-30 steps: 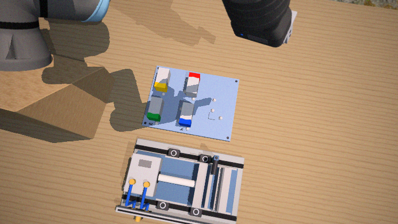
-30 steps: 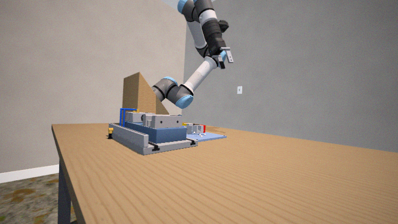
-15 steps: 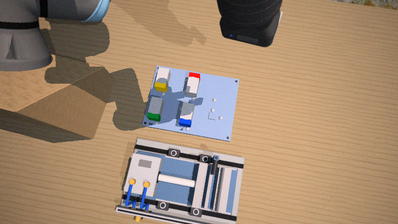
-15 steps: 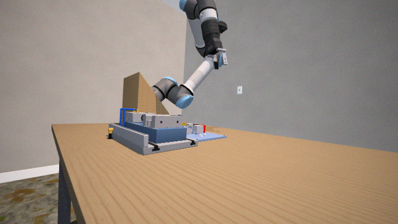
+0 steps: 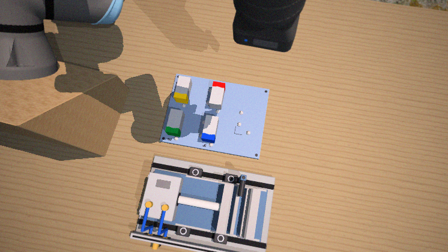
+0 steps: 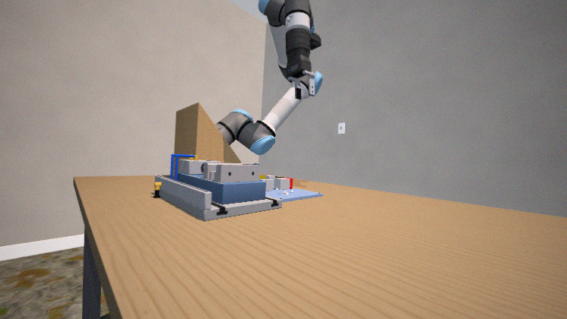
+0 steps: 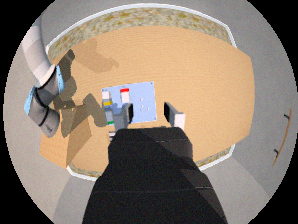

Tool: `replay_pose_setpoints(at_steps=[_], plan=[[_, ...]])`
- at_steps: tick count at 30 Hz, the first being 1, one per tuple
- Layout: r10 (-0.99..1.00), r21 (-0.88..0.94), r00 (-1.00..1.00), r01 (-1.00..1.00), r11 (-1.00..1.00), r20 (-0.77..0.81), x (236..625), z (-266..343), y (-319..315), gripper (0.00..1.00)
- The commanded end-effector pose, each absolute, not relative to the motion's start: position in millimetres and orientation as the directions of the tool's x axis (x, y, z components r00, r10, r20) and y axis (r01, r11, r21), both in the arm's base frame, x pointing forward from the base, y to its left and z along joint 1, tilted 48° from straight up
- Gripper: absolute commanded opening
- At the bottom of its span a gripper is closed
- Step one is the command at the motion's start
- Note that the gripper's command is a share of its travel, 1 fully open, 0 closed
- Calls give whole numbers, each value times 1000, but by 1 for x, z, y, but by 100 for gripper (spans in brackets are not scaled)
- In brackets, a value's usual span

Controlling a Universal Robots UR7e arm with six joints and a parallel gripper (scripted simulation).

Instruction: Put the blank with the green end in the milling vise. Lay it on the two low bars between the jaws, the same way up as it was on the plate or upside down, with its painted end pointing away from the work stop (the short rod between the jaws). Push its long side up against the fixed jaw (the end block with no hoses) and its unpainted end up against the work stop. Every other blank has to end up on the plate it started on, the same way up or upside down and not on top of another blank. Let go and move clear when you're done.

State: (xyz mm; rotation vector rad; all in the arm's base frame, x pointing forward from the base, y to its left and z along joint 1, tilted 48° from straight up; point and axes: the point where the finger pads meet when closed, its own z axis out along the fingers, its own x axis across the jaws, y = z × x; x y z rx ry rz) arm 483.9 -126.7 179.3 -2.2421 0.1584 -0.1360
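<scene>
A long wooden table top with pale brown grain (image 6: 356, 253) is stretching across the room, far below the hand and spreading out on every side of it. A dark blue-grey table leg (image 6: 91, 281) is showing under its near corner. Behind the hand, two plain grey walls (image 6: 436, 99) are meeting in a corner, the one off to its side looking warmer and lighter. A small white wall plate (image 6: 340, 127) is sitting on the darker wall, lower than the hand. A white skirting board (image 6: 35, 246) is running along the base, above a mottled green-brown floor (image 6: 35, 288). Light is casting sharp shadows on the wood.
</scene>
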Motion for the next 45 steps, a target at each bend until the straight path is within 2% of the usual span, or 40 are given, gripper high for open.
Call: replay_pose_setpoints(at_steps=[1,3,15,20,32,37,45], plan=[[-109,-760,993,-33,-649,50,458,171,-129,100],[-70,-746,996,-8,-666,53,439,165,-130,100],[-70,-746,996,-8,-666,53,439,165,-130,100],[-70,-746,996,-8,-666,52,383,148,-133,100],[-70,-746,996,-8,-666,52,383,148,-133,100],[-70,-746,996,-8,-666,52,346,136,-136,100],[-70,-746,996,-8,-666,52,346,136,-136,100]])
